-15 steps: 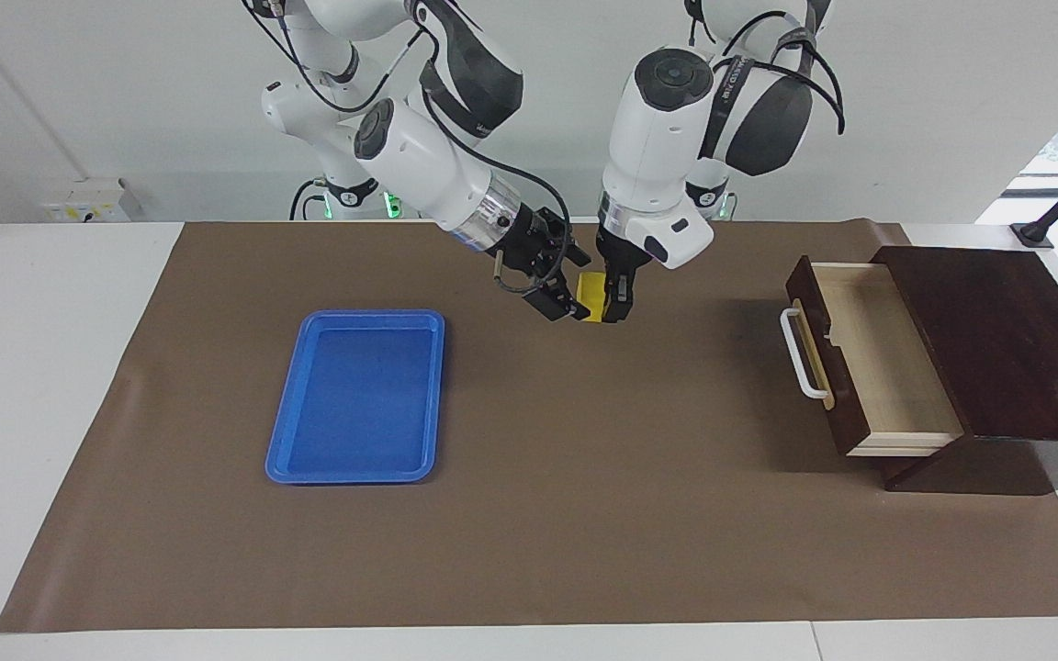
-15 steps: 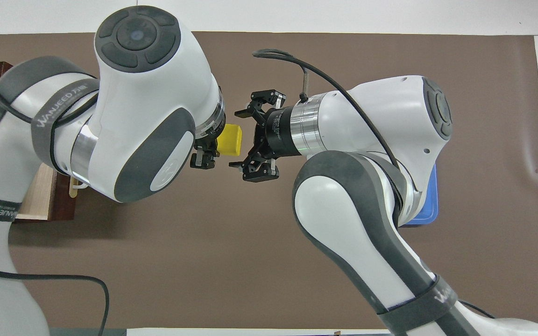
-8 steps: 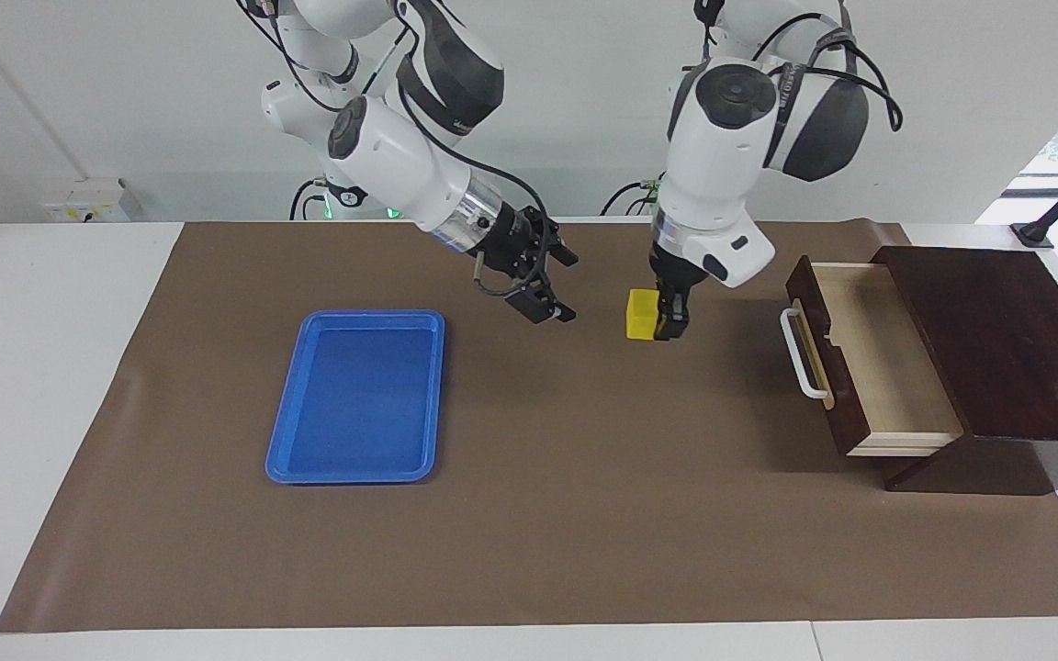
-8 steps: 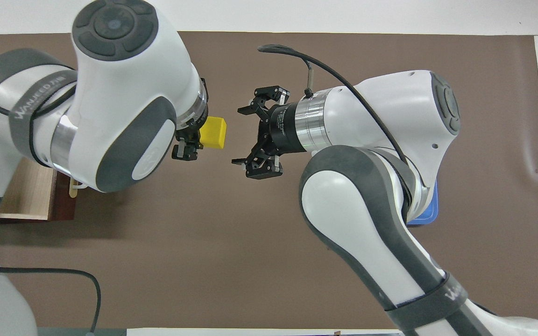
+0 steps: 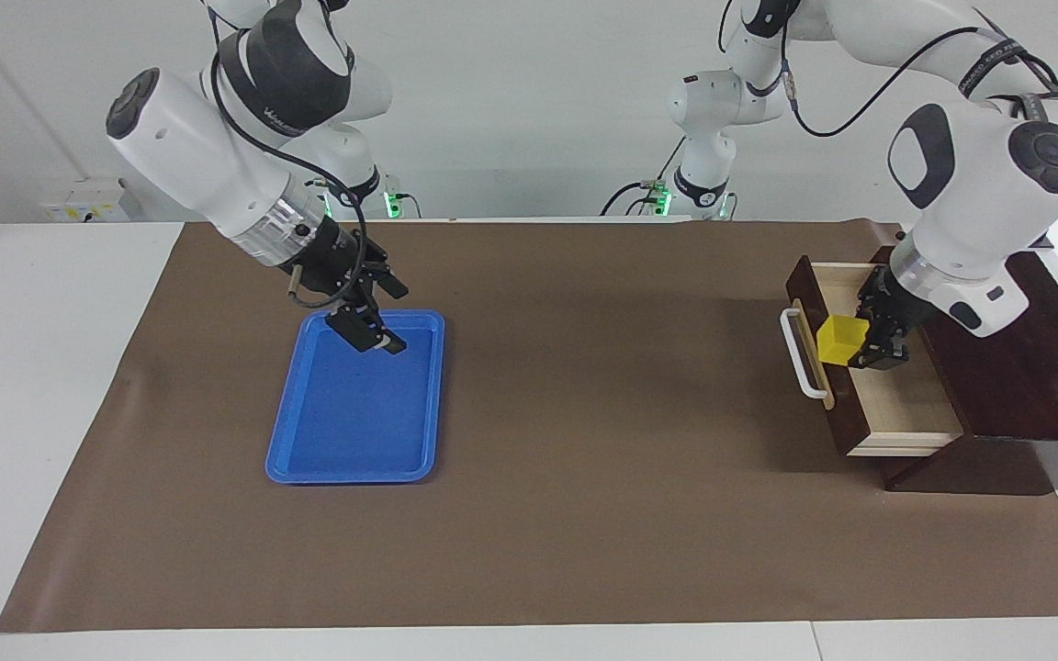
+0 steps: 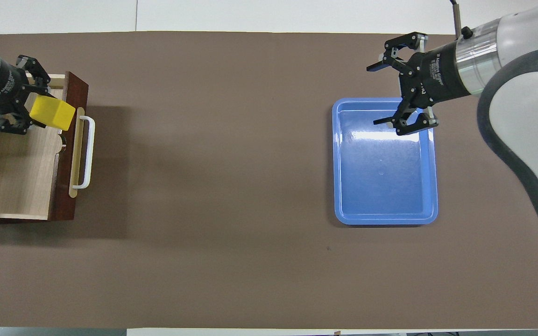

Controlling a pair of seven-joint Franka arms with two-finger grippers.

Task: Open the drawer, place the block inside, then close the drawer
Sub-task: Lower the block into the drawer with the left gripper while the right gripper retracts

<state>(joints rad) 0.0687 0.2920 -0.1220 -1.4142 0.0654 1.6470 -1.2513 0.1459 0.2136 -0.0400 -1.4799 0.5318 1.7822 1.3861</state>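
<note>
The dark wooden drawer [image 5: 887, 386] [image 6: 21, 177] stands pulled open at the left arm's end of the table, its pale inside bare, its white handle [image 5: 800, 353] [image 6: 87, 151] toward the table's middle. My left gripper [image 5: 864, 344] [image 6: 26, 112] is shut on the yellow block [image 5: 837, 340] [image 6: 52, 113] and holds it in the air over the drawer's front part. My right gripper [image 5: 373, 317] [image 6: 390, 95] is open and empty, in the air over the blue tray.
The flat blue tray [image 5: 309, 459] [image 6: 385, 214] lies empty toward the right arm's end of the table. A brown mat [image 5: 584, 477] [image 6: 213, 210] covers the tabletop. The dark wooden box [image 5: 1007, 349] holds the drawer.
The left gripper has carried the yellow block from the table's middle to over the open drawer. The right gripper, open, has drawn away toward the blue tray.
</note>
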